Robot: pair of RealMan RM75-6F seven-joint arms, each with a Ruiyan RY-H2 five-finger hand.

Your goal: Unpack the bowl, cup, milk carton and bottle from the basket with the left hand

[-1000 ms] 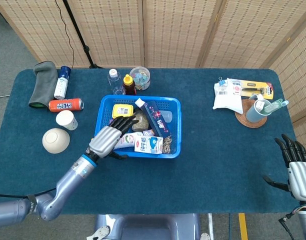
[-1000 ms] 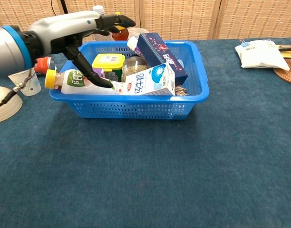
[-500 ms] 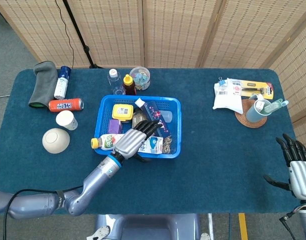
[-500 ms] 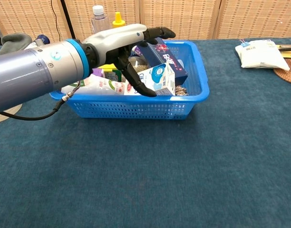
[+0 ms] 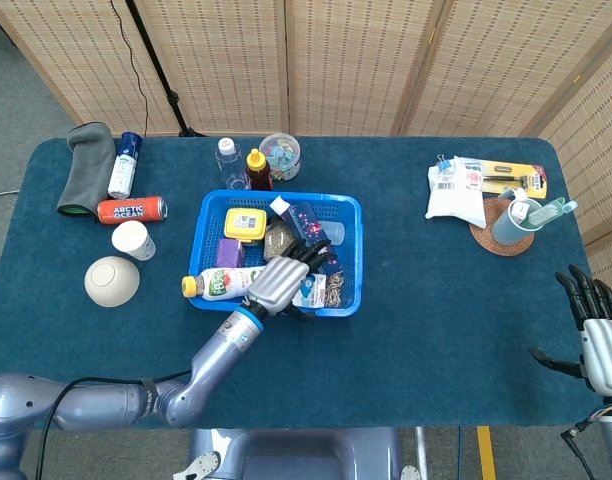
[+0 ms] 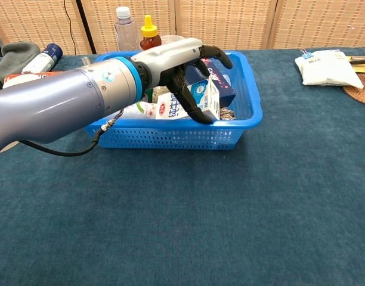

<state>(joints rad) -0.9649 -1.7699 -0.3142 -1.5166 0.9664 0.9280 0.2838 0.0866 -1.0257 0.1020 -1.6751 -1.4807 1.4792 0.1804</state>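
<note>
Where it lies in the basket [image 6: 242, 122], milk carton [image 6: 201, 101] under left robot hand [image 6: 182, 62].

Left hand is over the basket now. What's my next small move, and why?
Probably lower the left hand a little and close its fingers around the milk carton. The hand is at the carton inside the blue basket, fingers partly curled and already closing on it. The bowl and cup already sit on the table; the bottle hangs over the basket's left rim.
</note>
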